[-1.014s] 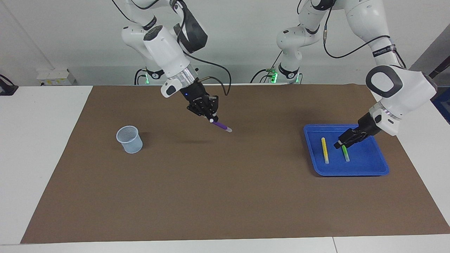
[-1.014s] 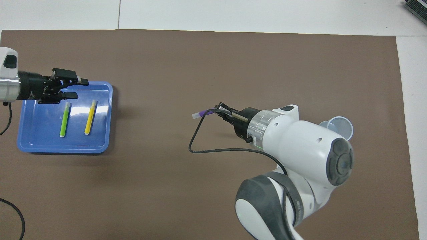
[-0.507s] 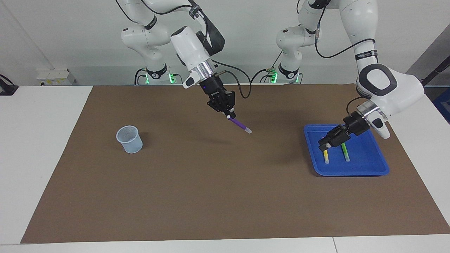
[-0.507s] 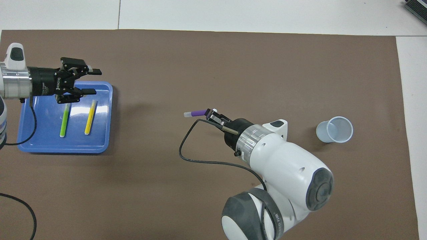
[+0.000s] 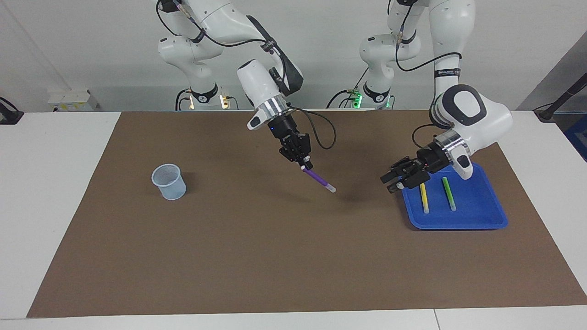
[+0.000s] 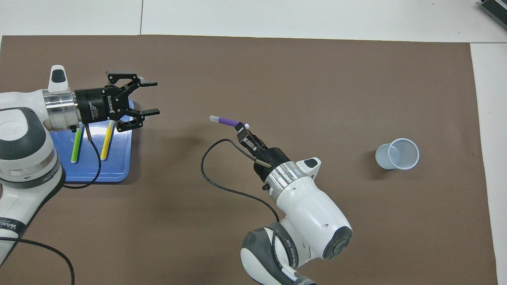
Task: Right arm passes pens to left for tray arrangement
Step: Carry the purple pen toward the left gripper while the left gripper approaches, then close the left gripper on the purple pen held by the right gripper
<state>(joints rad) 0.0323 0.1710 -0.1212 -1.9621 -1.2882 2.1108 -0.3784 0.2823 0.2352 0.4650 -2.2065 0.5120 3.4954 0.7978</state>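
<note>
Facing view: right gripper [image 5: 304,163] clamps the purple pen [image 5: 318,179] by one end, raised over mid-mat; left gripper [image 5: 392,178] hangs spread and empty at the tray [image 5: 477,220] edge. Yellow pen [image 5: 424,197] and green pen [image 5: 448,193] lie inside.

Overhead view: left gripper [image 6: 149,98] should close squarely on the pen's [image 6: 226,121] free half before it is released.
</note>
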